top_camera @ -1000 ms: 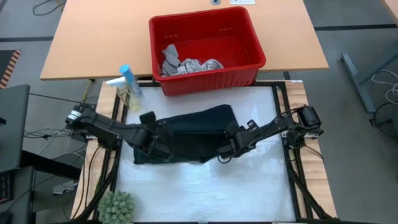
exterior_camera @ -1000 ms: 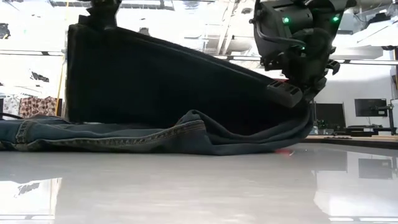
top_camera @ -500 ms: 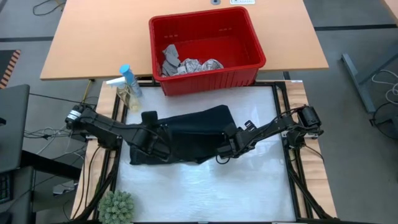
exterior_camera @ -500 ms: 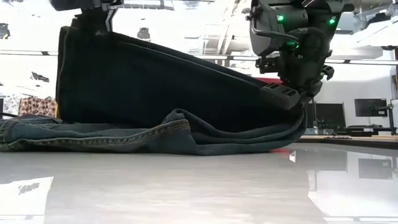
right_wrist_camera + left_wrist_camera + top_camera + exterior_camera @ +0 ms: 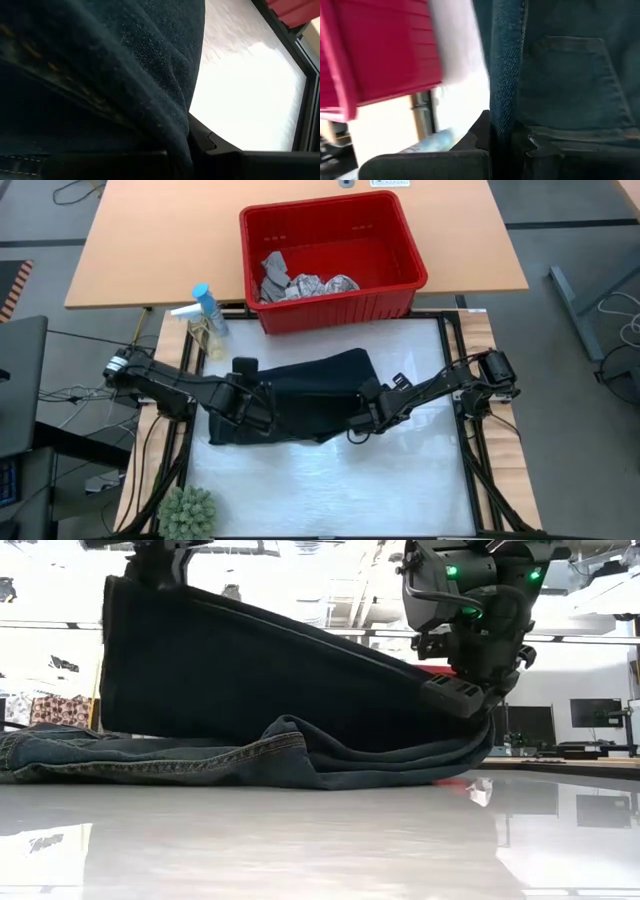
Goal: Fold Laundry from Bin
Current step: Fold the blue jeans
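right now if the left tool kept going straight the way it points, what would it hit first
Probably the trousers on the table. The left tool, shut on the trousers, faces steeply down toward the table, though depth is unclear.

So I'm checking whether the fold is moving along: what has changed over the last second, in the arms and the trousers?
Very little. The left gripper, shut on the trousers, carried its raised edge slightly leftward, then partly back. The right gripper stays clamped on the other end, a touch lower and leftward. The lower layer stays on the table; the bin and its cloths are unchanged.
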You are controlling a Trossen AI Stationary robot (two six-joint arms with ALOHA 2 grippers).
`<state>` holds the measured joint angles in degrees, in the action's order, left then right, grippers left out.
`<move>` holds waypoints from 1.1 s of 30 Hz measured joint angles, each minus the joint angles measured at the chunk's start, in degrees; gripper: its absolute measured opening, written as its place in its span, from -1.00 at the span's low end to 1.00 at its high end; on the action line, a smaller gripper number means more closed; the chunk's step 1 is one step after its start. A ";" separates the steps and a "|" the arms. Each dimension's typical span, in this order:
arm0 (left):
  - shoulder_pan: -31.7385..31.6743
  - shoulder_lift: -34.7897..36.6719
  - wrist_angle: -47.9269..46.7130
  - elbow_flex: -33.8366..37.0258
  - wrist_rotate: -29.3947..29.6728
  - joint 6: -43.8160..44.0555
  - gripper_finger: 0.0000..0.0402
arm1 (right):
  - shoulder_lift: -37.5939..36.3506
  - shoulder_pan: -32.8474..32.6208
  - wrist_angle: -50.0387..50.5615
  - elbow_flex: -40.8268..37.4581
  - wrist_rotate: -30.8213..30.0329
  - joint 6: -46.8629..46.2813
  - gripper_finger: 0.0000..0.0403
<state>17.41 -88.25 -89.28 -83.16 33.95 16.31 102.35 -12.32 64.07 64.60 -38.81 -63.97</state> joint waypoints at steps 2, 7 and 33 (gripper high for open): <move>1.49 0.05 0.52 3.15 -2.86 2.44 -0.99 | 0.02 0.00 -0.27 0.06 -0.06 0.68 -0.80; 6.92 0.22 3.86 13.49 -11.28 13.65 -0.99 | 0.02 -0.09 -3.96 0.30 -0.22 4.48 -0.80; 4.83 0.09 20.83 21.19 -14.00 15.55 -0.98 | -0.07 0.09 -8.57 -7.54 5.80 9.71 -0.80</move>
<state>22.24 -88.16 -68.45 -61.98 19.95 31.86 102.28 -12.23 55.50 57.05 -33.01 -54.25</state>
